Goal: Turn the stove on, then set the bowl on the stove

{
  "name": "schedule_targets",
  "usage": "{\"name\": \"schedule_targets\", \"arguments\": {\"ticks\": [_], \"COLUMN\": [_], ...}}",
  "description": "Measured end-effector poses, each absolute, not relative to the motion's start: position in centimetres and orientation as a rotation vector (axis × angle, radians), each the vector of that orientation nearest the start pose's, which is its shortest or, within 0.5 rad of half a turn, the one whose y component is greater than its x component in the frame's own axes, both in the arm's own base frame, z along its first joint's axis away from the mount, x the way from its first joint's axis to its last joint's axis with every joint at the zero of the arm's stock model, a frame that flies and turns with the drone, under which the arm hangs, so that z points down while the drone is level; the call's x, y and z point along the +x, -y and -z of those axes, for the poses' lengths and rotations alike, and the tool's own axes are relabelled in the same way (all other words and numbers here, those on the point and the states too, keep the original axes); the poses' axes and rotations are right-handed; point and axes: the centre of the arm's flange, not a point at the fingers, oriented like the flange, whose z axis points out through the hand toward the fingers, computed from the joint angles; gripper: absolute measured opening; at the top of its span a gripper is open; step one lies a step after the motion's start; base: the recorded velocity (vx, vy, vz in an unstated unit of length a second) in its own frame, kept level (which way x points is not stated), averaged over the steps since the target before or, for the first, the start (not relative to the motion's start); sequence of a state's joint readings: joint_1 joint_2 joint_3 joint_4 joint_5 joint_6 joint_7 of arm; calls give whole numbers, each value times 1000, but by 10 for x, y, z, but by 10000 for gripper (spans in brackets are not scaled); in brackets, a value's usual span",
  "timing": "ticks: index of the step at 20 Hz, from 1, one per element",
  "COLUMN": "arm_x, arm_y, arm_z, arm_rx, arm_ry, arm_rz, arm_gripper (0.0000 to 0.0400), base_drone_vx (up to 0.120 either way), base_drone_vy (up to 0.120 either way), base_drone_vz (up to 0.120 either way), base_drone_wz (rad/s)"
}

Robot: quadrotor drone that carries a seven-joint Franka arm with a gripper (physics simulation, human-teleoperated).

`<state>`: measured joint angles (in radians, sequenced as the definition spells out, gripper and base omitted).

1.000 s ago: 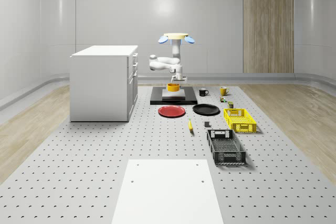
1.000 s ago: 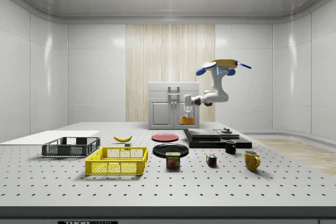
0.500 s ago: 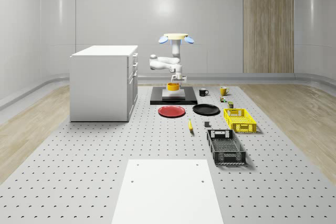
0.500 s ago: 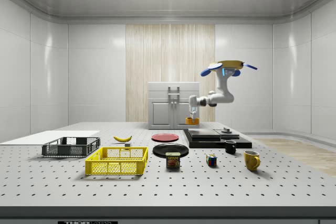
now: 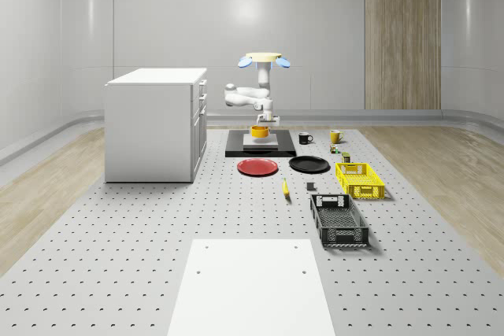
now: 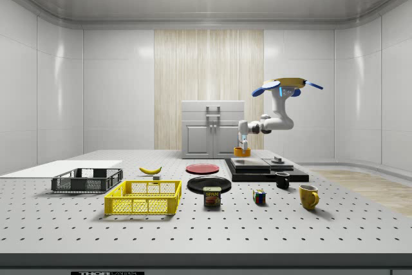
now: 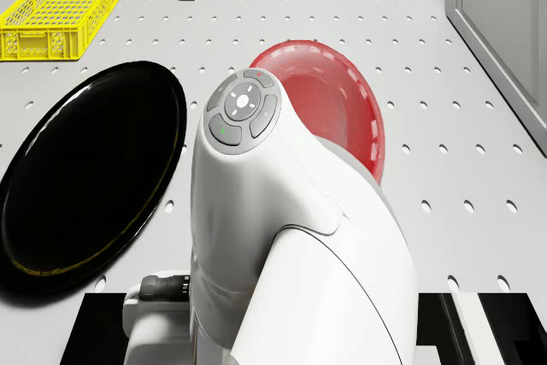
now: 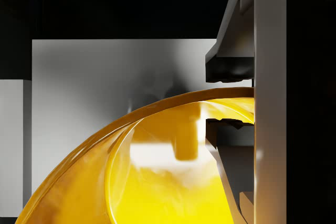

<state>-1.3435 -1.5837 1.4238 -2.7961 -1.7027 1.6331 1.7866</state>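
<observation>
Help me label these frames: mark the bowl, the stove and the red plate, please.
bowl [image 8: 157, 182], wrist view, on its yellow inner wall.
stove [image 5: 285, 151], whole-scene view, on the black base's bare front corner.
red plate [image 7: 338, 113], drone view, on its inner surface beside the arm.

The whole-scene view looks down the table [image 5: 118, 273] from its near end; the side view looks level across it from one side, and both take in the stove [image 5: 261, 149]. The drone view looks steeply down. The wrist view sits close against the bowl [image 8: 157, 182].
</observation>
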Motion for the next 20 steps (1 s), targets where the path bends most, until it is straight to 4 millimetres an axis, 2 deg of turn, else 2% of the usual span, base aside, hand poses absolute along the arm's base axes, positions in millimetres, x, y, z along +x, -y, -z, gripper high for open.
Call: {"name": "schedule_targets", "arguments": {"ticks": [16, 18, 20], "arm_x": [331, 331, 331], "arm_y": [26, 26, 26], "arm_z": [-521, -523, -522], "arm_rx": [1, 1, 1], "arm_ry": [2, 2, 2], "arm_rz": [-786, -786, -786], "arm_gripper": [100, 218, 289], "base_drone_vx": [0, 0, 0], "base_drone_vy": [0, 0, 0], "base_drone_vz": [0, 0, 0], "base_drone_wz": [0, 0, 0]}}
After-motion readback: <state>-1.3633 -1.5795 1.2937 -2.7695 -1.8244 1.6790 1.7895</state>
